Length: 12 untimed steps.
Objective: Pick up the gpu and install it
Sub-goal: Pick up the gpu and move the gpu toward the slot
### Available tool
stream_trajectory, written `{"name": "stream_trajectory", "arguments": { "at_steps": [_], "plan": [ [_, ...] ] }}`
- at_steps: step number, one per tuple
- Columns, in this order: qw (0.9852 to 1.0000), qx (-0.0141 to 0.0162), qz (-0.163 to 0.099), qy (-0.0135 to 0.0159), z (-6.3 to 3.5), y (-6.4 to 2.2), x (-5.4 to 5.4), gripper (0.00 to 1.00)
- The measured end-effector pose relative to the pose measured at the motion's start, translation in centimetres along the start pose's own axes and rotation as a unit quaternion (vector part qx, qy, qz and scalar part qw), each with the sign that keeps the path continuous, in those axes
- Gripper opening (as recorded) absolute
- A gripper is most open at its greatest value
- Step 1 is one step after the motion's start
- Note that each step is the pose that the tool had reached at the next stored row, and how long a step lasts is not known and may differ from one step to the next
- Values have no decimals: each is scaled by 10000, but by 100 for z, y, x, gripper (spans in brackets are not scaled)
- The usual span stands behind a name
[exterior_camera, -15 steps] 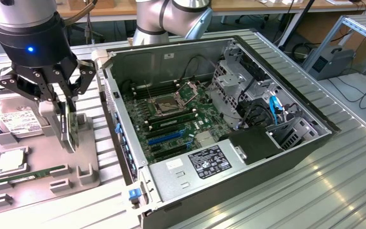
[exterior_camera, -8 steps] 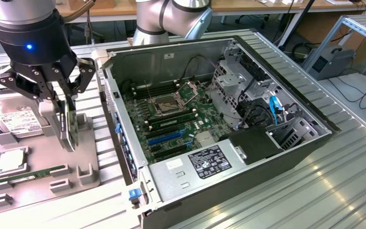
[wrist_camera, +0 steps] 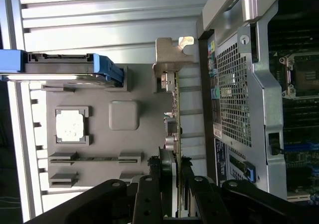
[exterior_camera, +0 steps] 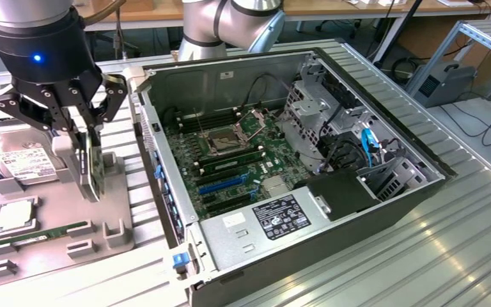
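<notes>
One gripper (exterior_camera: pixel 84 137) clamps the gpu (exterior_camera: pixel 90 171) upright at the tray (exterior_camera: pixel 58 256), between hard drive (exterior_camera: pixel 20 160) and computer case (exterior_camera: pixel 220 80).

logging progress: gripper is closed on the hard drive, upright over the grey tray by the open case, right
No: the gripper is closed on the gpu, upright over the grey tray by the open case. The exterior view shows the hard drive standing on edge on that tray.
</notes>
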<state>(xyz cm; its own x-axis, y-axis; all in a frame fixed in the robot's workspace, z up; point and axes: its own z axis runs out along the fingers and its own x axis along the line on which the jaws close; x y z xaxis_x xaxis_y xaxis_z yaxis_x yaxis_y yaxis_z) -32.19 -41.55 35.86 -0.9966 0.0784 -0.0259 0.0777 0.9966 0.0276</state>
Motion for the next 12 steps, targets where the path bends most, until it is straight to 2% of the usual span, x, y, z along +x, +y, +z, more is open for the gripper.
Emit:
{"name": "stream_trajectory", "arguments": {
  "at_steps": [12],
  "plan": [
    [10000,0,0,0,-48,2,-1,27]
  ]
}}
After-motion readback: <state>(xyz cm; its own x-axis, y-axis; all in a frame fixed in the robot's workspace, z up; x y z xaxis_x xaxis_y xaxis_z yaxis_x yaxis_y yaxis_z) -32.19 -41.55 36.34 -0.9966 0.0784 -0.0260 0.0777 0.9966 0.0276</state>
